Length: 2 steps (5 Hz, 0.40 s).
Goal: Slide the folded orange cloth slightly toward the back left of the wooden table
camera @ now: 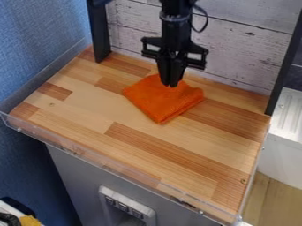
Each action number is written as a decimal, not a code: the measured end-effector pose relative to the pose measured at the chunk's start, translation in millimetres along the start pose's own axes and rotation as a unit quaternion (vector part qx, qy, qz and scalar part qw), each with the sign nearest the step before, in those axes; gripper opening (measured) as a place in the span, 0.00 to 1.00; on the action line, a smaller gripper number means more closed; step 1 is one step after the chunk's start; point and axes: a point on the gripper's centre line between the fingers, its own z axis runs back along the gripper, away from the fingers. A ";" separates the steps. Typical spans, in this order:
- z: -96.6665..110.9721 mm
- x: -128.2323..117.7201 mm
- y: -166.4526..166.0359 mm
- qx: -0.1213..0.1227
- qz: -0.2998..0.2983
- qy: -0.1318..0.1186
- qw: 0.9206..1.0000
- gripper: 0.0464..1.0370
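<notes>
From where I stand, the two black fingers [166,73] of the gripper [171,84] point straight down, drawn together side by side; they look closed, though I can't make out whether a bit of fabric is pinched between the tips. Those tips show against an orange cloth [158,102] toward its upper part, just above the middle of the frame. The cloth lies folded into a thick, roughly square pad, turned so that one corner points toward the bottom of the frame, its layers showing along the lower right edge. Above it, the black arm [175,22] comes in from the top edge, a dark cable [205,23] looping out on its right side. All around the cloth spreads the counter [118,110], made of light and reddish-brown wood strips, with a clear plastic lip [94,163] along its front edge. Behind it is a whitewashed plank panel [236,48], between a dark post [99,33] at upper left and another dark post [285,66] at upper right. A textured blue wall [35,48] fills the left side. Below the counter I see a grey front [73,176] with a pale switch panel [126,205], and at the right edge something white and ribbed [290,108].
</notes>
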 end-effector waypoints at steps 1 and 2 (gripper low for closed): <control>-16.8 -2.5 1.3 -0.001 0.001 0.017 1.000 0.02; -35.5 -3.8 3.9 0.000 0.003 0.034 0.999 0.02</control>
